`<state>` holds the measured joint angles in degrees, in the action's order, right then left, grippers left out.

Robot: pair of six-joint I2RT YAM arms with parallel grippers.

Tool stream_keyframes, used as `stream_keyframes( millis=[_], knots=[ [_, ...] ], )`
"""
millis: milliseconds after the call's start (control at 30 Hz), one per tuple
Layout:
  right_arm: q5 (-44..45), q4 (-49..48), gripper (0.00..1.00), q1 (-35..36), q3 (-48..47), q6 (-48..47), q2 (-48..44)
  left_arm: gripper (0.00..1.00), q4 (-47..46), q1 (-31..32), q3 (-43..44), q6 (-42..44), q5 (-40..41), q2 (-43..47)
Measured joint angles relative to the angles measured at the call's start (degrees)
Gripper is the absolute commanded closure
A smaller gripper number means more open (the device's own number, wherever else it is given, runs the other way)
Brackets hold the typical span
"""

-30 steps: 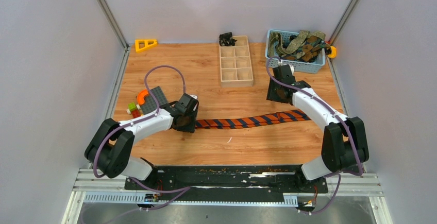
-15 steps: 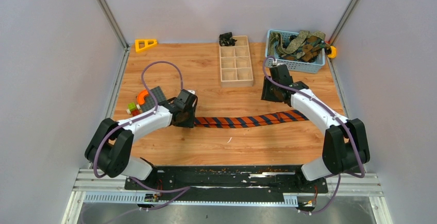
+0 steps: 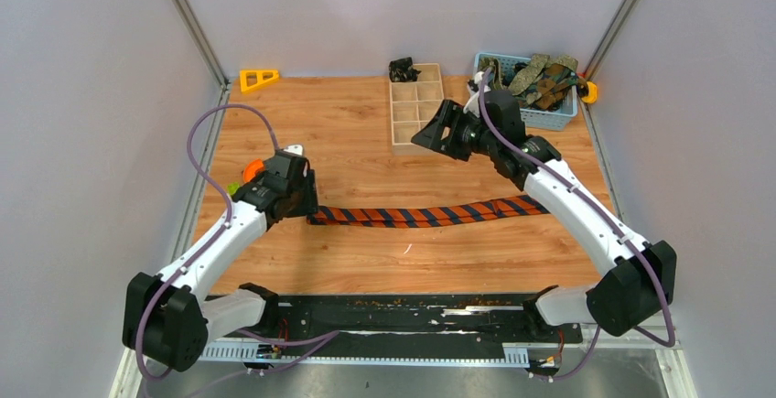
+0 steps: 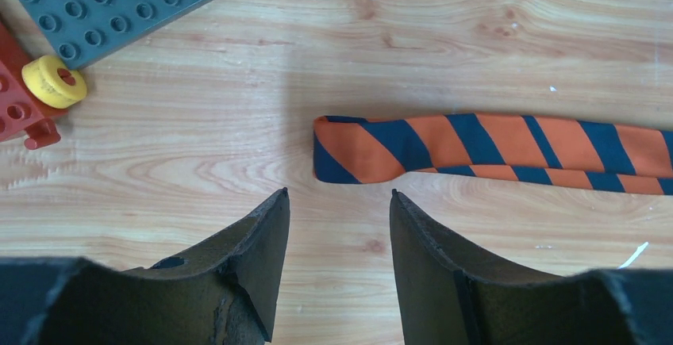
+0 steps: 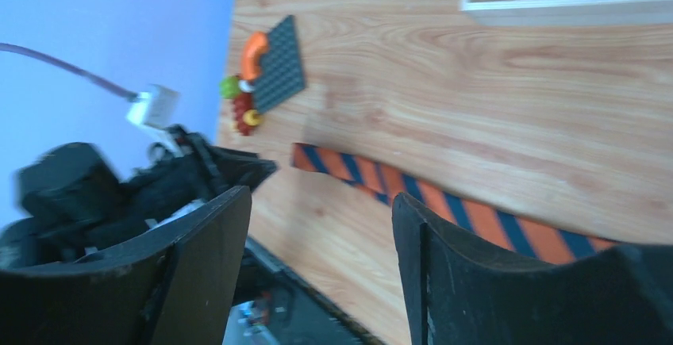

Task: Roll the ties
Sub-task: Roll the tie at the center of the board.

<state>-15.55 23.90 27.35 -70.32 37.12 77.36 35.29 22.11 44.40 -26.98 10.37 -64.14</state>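
Left gripper [image 4: 337, 202] and right gripper [image 5: 321, 198] have backed off the striped tie [image 4: 476, 147], open and empty, the right wider. A regrasp could shove its flat end across the desk [image 3: 366, 261].

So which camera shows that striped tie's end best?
Left wrist view: the end of the striped tie lies close and sharp. The top view shows most of its length, small; the right wrist view, a blurred stretch.
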Motion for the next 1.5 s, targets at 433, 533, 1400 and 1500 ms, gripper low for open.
stream_keyframes(
  millis=[433,533,1400,1500],
  knots=[
    [-4.9,3.1,0.27,3.9,-8.6,19.6,-1.4,0.44,-7.0,-7.3,-4.6,-1.9,-6.4,-2.2],
    [-5.7,1.9,0.26,3.9,-7.4,21.4,-2.9,0.45,-9.0,-7.8,-5.7,-2.6,-7.9,-3.9],
    [-14.3,-4.6,0.27,-1.7,-0.7,26.8,6.0,0.50,-15.2,-16.5,-11.3,-5.3,-14.0,-5.9],
    [-14.0,-4.2,0.29,-1.7,0.0,25.7,6.9,0.50,-15.5,-17.1,-11.5,-5.2,-15.4,-5.5]
  ],
)
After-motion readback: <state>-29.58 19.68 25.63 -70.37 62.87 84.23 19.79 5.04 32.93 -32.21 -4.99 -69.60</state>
